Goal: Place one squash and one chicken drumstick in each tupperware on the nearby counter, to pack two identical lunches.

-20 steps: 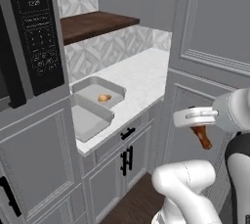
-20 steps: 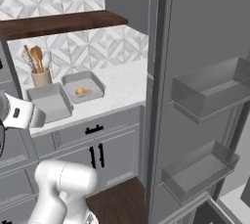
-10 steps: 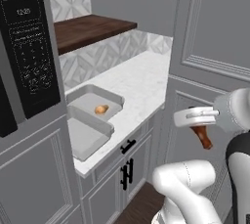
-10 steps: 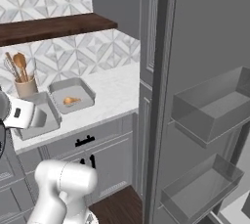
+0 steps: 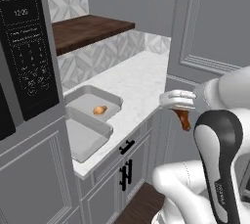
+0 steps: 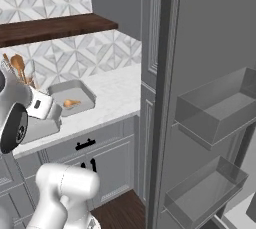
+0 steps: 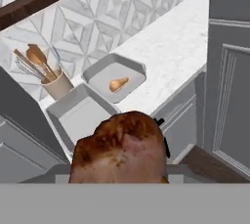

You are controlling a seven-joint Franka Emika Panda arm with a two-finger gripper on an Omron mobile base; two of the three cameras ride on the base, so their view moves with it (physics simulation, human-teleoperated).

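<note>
Carry step: gripper (image 5: 181, 110) clamped on the chicken drumstick (image 7: 120, 150), held in the air off the counter's front edge, hanging below the hand in the left base view and sitting right up at the bottom of the hand view. Beyond it the counter (image 5: 139, 78) with two tupperware side by side, touching or nearly: near tupperware (image 7: 80, 113) looks bare, far tupperware (image 7: 115, 75) has one squash (image 7: 118, 84) in it, no drumstick in either yet. Utensil holder (image 7: 57, 85) with wooden spoons sits just beside the near one, wooden shelf (image 5: 90, 27) above. Next move, as a guess: bring the hand over a tupperware, likely the one with squash, lower and release inside the rim; utensil holder is close, keep off it
</note>
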